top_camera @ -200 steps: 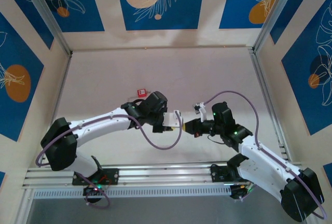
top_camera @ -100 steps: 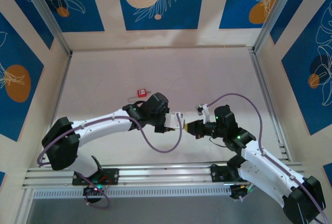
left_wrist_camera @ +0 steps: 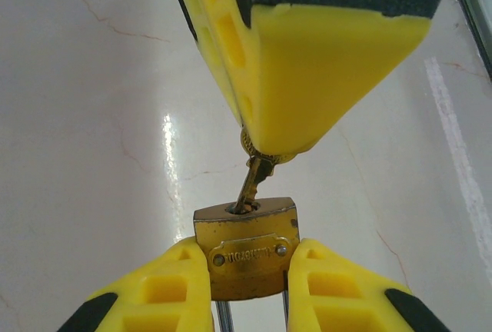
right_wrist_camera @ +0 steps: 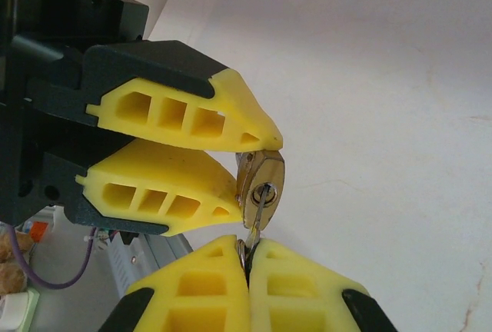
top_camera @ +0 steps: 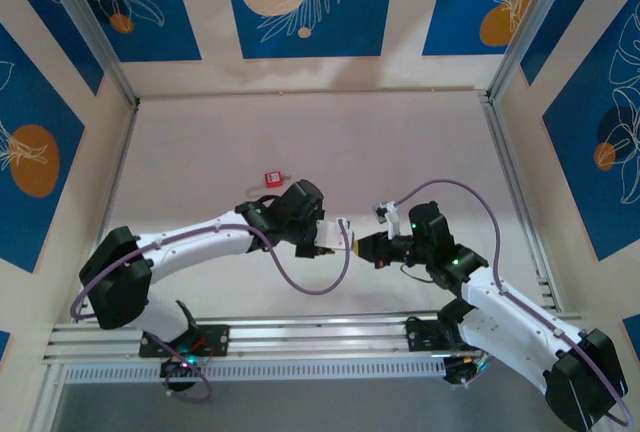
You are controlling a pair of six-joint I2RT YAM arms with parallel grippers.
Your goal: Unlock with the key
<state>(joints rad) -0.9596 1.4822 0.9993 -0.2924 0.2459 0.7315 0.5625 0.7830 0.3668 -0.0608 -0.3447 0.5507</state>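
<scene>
Key [left_wrist_camera: 254,182]: blade is lodged in the keyhole on the padlock's [left_wrist_camera: 246,228] end face, and its head is pinched in the closed right gripper [right_wrist_camera: 247,259]. Padlock body is clamped by the left gripper [left_wrist_camera: 247,249]. Insertion is judged nearly done. Next, full seating and a twist are called for, with the padlock held steady.
</scene>
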